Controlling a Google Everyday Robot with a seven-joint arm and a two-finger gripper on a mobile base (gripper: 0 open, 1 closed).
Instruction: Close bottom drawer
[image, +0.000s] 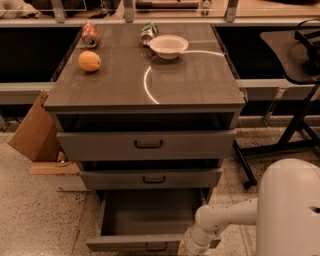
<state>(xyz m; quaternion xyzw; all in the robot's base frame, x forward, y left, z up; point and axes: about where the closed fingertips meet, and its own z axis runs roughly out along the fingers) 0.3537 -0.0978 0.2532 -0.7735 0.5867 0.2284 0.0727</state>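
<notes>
The bottom drawer (150, 218) of the grey-brown cabinet is pulled far out and shows a plain grey box interior with nothing in it. Its slim front panel (130, 244) with a small dark bar handle (156, 246) lies at the bottom edge of the camera view. My white arm reaches in from the lower right. The gripper (189, 247) is at the right end of that front panel, low at the frame edge, mostly cut off.
The middle drawer (150, 178) and top drawer (146, 145) stand slightly out. On the cabinet top are an orange (89, 61), a white bowl (169, 46) and two cans (90, 34). A cardboard box (36, 134) is at left, a black stand (295, 135) at right.
</notes>
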